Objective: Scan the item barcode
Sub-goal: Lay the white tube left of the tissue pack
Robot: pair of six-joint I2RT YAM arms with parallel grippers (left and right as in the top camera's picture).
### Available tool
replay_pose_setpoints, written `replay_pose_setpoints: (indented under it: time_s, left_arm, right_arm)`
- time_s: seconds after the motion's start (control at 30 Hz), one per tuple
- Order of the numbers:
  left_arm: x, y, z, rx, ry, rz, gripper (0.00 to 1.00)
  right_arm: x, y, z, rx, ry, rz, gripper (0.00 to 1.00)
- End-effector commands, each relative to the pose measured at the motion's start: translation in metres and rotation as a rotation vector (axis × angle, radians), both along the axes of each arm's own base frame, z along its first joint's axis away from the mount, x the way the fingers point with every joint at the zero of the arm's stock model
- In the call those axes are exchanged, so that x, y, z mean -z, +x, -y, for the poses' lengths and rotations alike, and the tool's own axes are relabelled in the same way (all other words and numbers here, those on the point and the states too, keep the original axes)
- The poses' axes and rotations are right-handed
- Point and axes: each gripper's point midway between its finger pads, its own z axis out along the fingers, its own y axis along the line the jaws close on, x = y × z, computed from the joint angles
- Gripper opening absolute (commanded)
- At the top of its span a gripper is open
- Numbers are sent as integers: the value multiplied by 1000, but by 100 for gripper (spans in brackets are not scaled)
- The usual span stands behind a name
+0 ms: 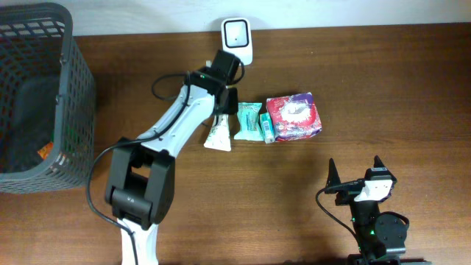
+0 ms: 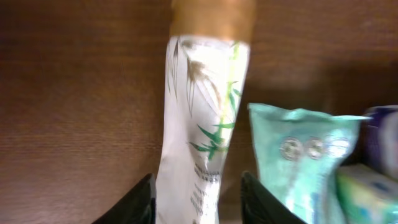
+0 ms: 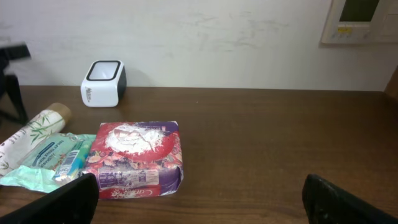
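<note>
The item is a white tube with a bamboo print and a tan cap, lying flat on the table below the scanner. The scanner is a small white box with a dark window at the table's back edge, also visible in the right wrist view. My left gripper hangs over the tube's upper end. In the left wrist view the tube runs between the fingers; the left finger is above it, the right finger stands off with a gap. My right gripper rests wide open near the front edge, holding nothing.
A teal packet, a small green tube and a red and purple pack lie in a row right of the item. A dark mesh basket stands at the far left. A wall runs behind the table.
</note>
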Motion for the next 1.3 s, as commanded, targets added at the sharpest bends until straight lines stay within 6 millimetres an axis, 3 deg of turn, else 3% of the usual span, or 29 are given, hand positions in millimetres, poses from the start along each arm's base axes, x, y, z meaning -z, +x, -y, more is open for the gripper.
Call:
replay_pose_setpoints:
  time_s: [0.0,0.03,0.07,0.1,0.13,0.17,0.2,0.3,0.4,0.43,0.47,0.53,0.6,0.7,0.77,0.87,0.93,0.97,1.0,1.27]
  left_arm:
    - [-119,14,-2,-1,-81,244,45]
    - [-147,12,-17,-41,-45,319,52]
    - [-180,7,-42,-111,30,405,79]
    - [-199,2,-54,-146,62,450,93]
    - [-226,-8,-66,-146,89,506,99]
    - [-244,-14,-73,-113,113,541,99]
    - [-261,-20,-94,-141,121,571,99]
    - [-289,-25,-154,-241,48,607,99]
    - [-331,-42,-252,-389,-26,662,99]
    - [-343,-58,-298,-449,22,668,99]
    - [-344,-69,-328,-514,58,665,100]
    - [-336,-92,-378,-647,102,628,99]
    - [-312,-119,-427,-743,165,525,99]
    - [-272,-126,-456,-757,189,379,99]
    - [-229,-124,-486,-807,196,260,98]
    - [-163,-120,-490,-770,150,54,96]
    - [-127,-121,-493,-810,101,-48,87]
    - [-117,-122,-492,-809,90,-82,76]
    - [-103,-126,-489,-805,73,-140,73]
    - [-28,-143,-493,-836,-3,-370,71]
  right_arm:
    - [3,0,0,0,4,-5,99]
    - [3,0,0,0,4,-5,99]
    - [3,0,0,0,4,-5,99]
    - [3,0,0,0,4,-5,99]
    - [3,0,0,0,4,-5,99]
    - [3,0,0,0,4,-5,99]
    - [3,0,0,0,4,-5,99]
    - [3,0,0,0,4,-5,99]
    - [3,0,0,0,4,-5,99]
    - [3,0,0,0,4,-5,99]
    - [3,0,0,0,4,-5,99]
    - [3,0,0,0,4,-5,99]
    - [3,0,0,0,4,-5,99]
    - [3,0,0,0,4,-5,99]
    - [3,0,0,0,4,-5,99]
    - [3,0,0,0,4,-5,99]
    - [3,0,0,0,4,-5,99]
    - [3,0,0,0,4,-5,99]
    - [3,0,0,0,4,-5,99]
    - [3,0,0,0,4,-5,99]
